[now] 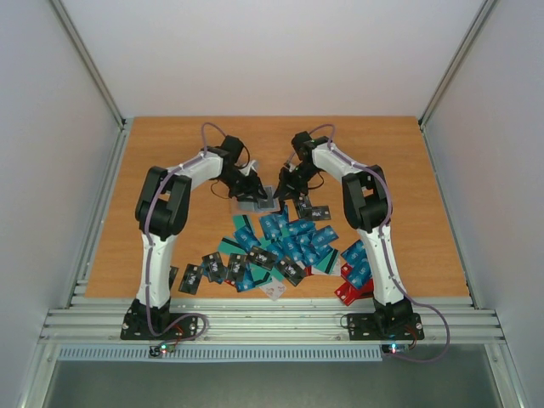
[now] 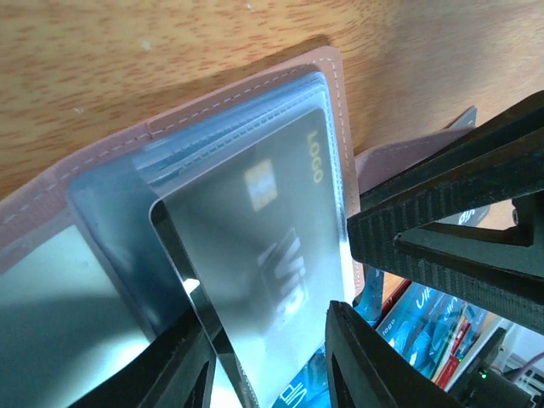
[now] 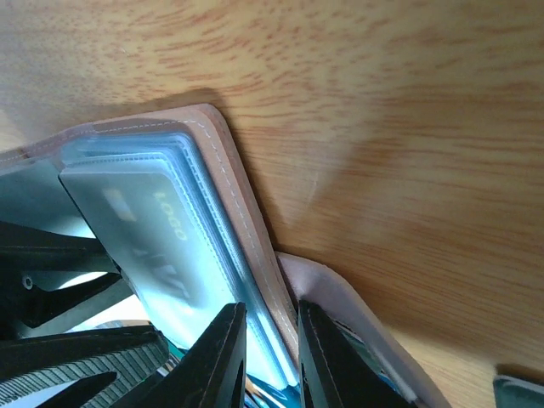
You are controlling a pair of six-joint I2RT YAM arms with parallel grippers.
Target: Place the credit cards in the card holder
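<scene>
The taupe card holder point(image 1: 257, 202) lies open on the table at the far end of the card spread, between both grippers. In the left wrist view its pinkish cover point(image 2: 212, 106) and clear sleeves show. A black card point(image 2: 255, 246) marked LOGO sits partly in a sleeve, and my left gripper point(image 2: 268, 357) has its open jaws around it. My right gripper point(image 3: 272, 357) is shut on the edge of the holder point(image 3: 229, 187), cover and sleeves together. The same card point(image 3: 144, 238) shows through the sleeve there. The credit cards point(image 1: 289, 242), mostly blue, lie in a heap nearer the bases.
Black cards point(image 1: 204, 272) lie at the heap's left, red cards point(image 1: 350, 289) by the right arm's base, and a pale card point(image 1: 274, 291) at the front. The right gripper's fingers point(image 2: 450, 221) crowd the left wrist view. Metal rails run along the table's near edge.
</scene>
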